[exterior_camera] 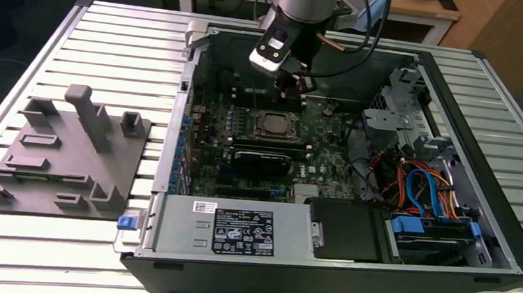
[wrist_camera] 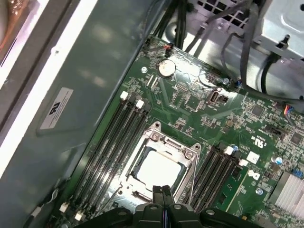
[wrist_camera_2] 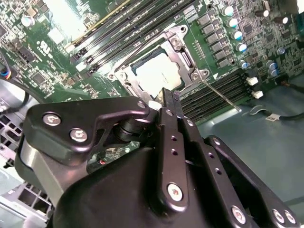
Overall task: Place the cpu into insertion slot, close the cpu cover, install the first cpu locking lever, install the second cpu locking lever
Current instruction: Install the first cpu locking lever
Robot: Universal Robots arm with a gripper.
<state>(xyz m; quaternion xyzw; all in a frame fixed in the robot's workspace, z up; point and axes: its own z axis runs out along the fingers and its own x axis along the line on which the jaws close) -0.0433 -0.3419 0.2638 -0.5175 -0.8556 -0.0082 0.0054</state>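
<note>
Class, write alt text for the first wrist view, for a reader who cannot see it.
A silver cpu sits framed by the flat metal cpu cover on a green circuit board, with long black memory slots on either side. The shut end effector hangs at one edge of the cover.
</note>
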